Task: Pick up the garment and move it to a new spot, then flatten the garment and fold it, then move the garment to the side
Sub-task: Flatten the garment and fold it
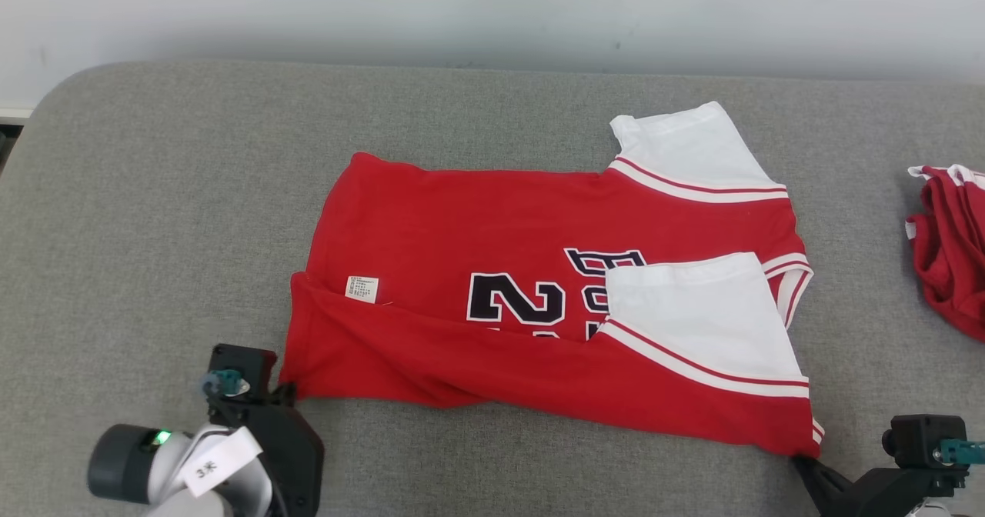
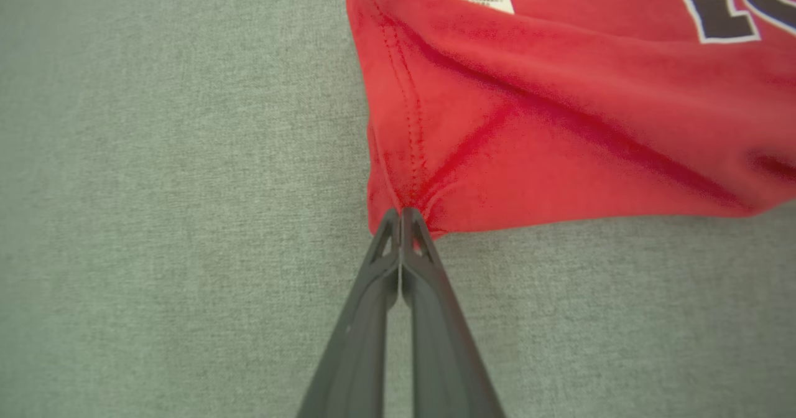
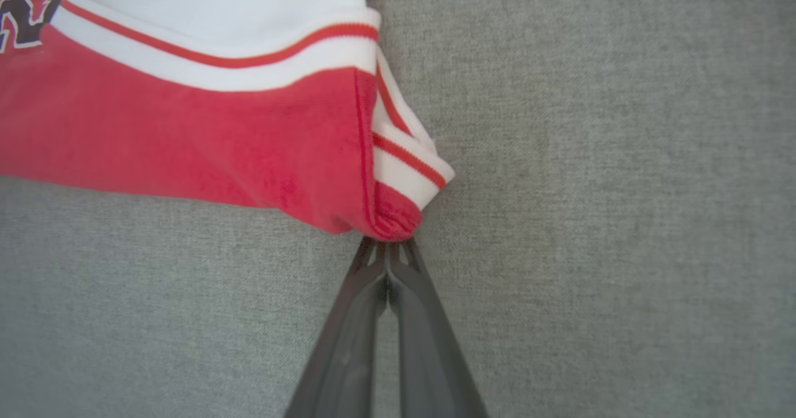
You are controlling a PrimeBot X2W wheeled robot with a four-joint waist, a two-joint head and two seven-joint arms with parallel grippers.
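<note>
Nearest, at 7 o'clock in the head view, the left gripper (image 2: pixel 401 214) has its fingers pressed together on the near hem corner of the garment (image 1: pixel 539 217). At 5 o'clock the right gripper (image 3: pixel 387 242) pinches the near shoulder corner likewise. The garment lies mid-table (image 1: pixel 154 194), its near edge turned over. For a clean fold, I judge both corners should lift together and travel evenly toward 12 o'clock, cloth taut. A second red garment (image 1: pixel 950 248) sits at 3 o'clock.

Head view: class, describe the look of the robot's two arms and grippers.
Left gripper: black housing, teal connector, pale forearm bearing a white printed tag, dark grey cuff with a green light. Right gripper: black housing, teal connector. Both end in long, dark grey, tapering fingers.
</note>
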